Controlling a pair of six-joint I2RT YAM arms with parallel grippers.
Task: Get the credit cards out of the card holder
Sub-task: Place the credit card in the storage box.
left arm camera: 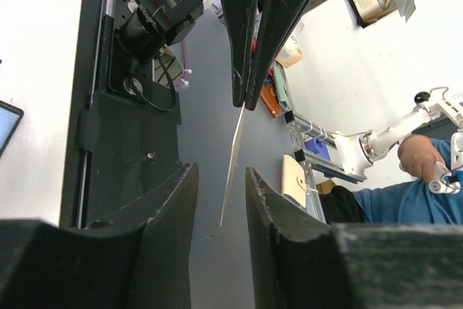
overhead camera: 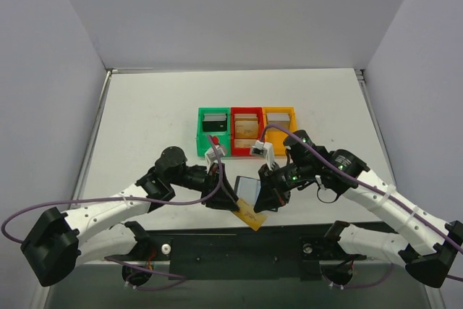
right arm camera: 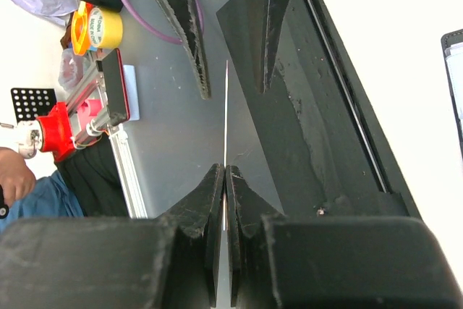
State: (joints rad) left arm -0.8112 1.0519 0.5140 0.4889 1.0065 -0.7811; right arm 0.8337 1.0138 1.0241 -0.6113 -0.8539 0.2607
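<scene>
The left gripper (left arm camera: pixel 221 175), one of two black two-finger grippers working over the white table (overhead camera: pixel 145 121), stood with its fingers parted on either side of the free end of a single thin tan credit card (overhead camera: pixel 252 215). It did not touch the card, and a gap showed on each side. Just behind the credit card lay the one card holder (overhead camera: pixel 248 185), a flat blue-grey case with a black edge. It rested on the table near the front edge, in line with the red bin. To the right, the right gripper (right arm camera: pixel 225 170) was clamped tight on the card's other end, holding it in the air over the table's near edge between the two arms. Farther back, three open plastic bins stood side by side in a row: one green bin (overhead camera: pixel 214 110), one red bin (overhead camera: pixel 246 108) and one orange bin (overhead camera: pixel 279 110).
</scene>
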